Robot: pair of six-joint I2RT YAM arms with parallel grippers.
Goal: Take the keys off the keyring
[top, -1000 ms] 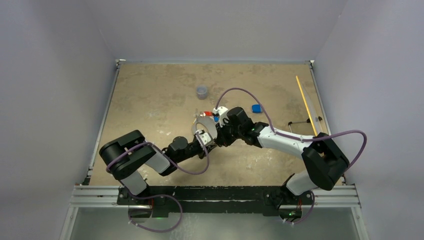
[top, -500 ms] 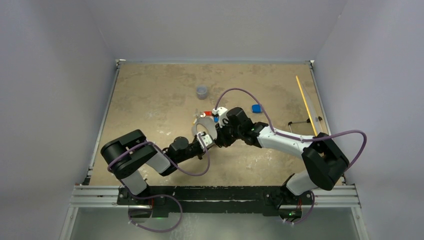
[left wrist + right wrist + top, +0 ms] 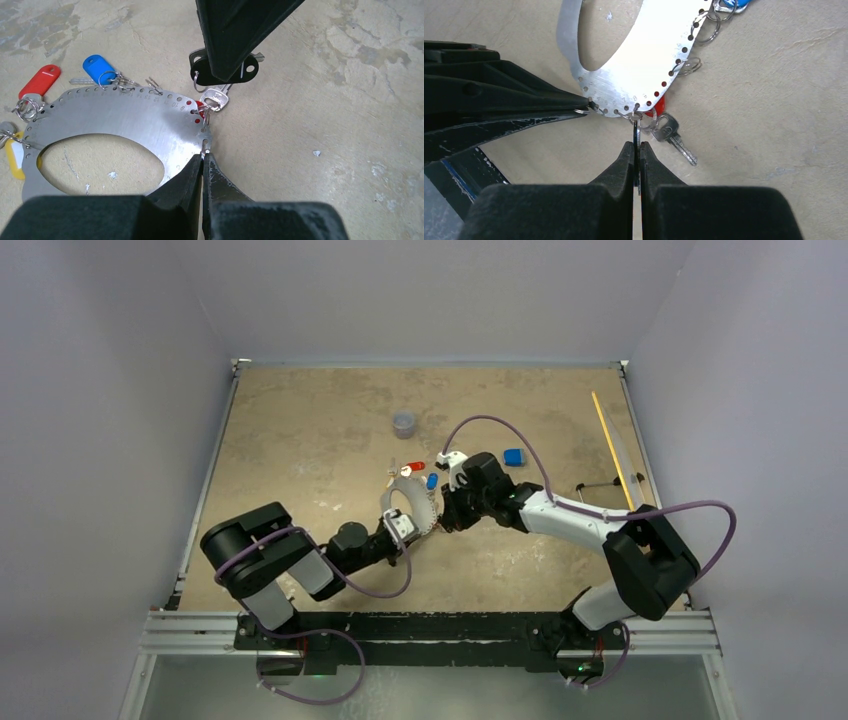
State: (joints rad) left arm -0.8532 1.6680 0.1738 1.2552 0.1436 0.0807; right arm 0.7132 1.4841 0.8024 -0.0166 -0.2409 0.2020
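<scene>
From above, the large flat silver-grey oval metal keyring (image 3: 422, 505) lies near the middle of the sandy brown worktop (image 3: 300, 440), with both arms reaching in to it. The left gripper (image 3: 402, 530) meets the keyring's near edge, and the right gripper (image 3: 440, 523) comes in at the keyring's right side. The small silver keys with coloured plastic tags (image 3: 432, 481) fan out along the keyring's far rim. A small grey round cup (image 3: 404, 423) stands well beyond the keyring. A blue rectangular block (image 3: 513, 456) lies off to the keyring's right, and a thin yellow stick (image 3: 610, 445) lies farther right.

In the left wrist view, the left jaws are pressed together on the keyring's perforated rim, where a small wire loop hangs. A red oblong tag (image 3: 40, 80) and a blue oblong tag (image 3: 99, 67) hang from the keyring's far edge. A yellow tag (image 3: 12, 157) shows at the keyring's left end. A plain silver key (image 3: 216, 97) sits just beside the gripped spot. Above it, a black-headed key (image 3: 247, 72) sits at the tip of the right arm's dark finger.

In the right wrist view, the right jaws are closed to a hairline. They pinch a thin flat piece seen edge-on, which hangs from the keyring's rim and looks to be the black-headed key. Loose split rings (image 3: 691, 65) dangle farther along the keyring.
</scene>
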